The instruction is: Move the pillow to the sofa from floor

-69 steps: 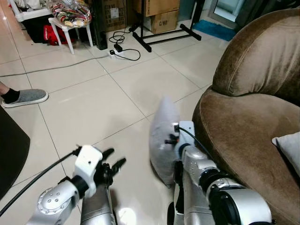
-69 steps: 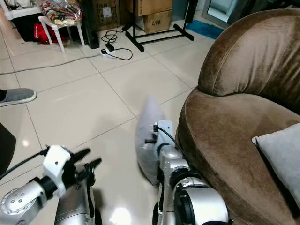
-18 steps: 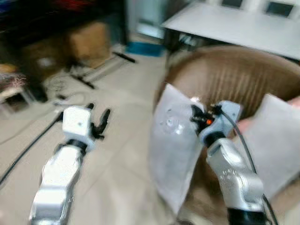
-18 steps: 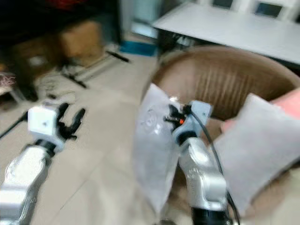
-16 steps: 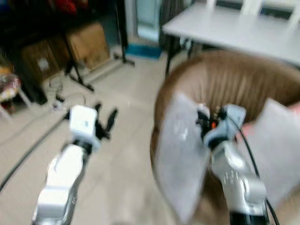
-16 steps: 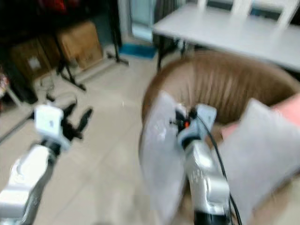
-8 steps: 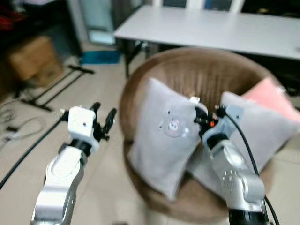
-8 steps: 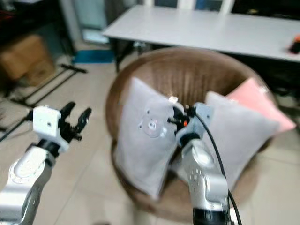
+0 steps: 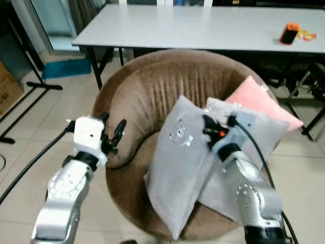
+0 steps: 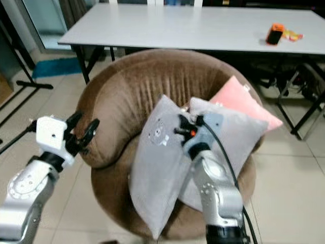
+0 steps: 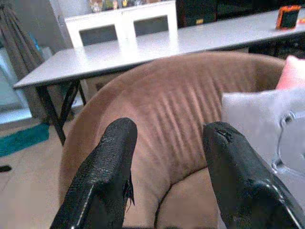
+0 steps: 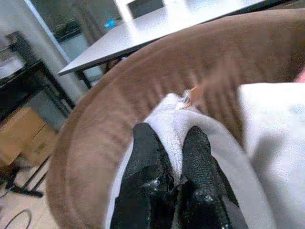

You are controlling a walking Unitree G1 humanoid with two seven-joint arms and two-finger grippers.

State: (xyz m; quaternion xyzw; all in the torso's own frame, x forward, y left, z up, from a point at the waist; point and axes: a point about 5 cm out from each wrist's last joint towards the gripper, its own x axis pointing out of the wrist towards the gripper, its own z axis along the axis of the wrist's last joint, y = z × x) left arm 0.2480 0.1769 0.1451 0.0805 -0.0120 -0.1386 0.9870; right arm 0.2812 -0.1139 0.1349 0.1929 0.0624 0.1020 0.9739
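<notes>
The right end effector (image 9: 207, 128) is up over the round brown sofa (image 9: 152, 96), its two black fingers (image 12: 147, 157) pinched tight on the top corner of the grey pillow (image 9: 177, 168). That pillow hangs upright from the grip, bear face print turned outward, its lower end reaching the front of the sofa seat. Whether it rests on the cushion or just hangs clear, that can't be told. Right behind it sits a second grey pillow (image 9: 254, 127), leaning on the backrest, and behind that a pink pillow (image 9: 254, 99) tucked against the sofa's far side. The held pillow overlaps the second grey one.

Over on the other side, the left end effector (image 9: 112, 133) hovers beside the sofa's outer arm, fingers (image 11: 107, 167) spread apart and holding nothing. Behind the sofa runs a long white tabletop (image 9: 193, 25) with a small orange and black object (image 9: 288, 33) on it. Pale tiled floor (image 9: 30, 137) lies all around.
</notes>
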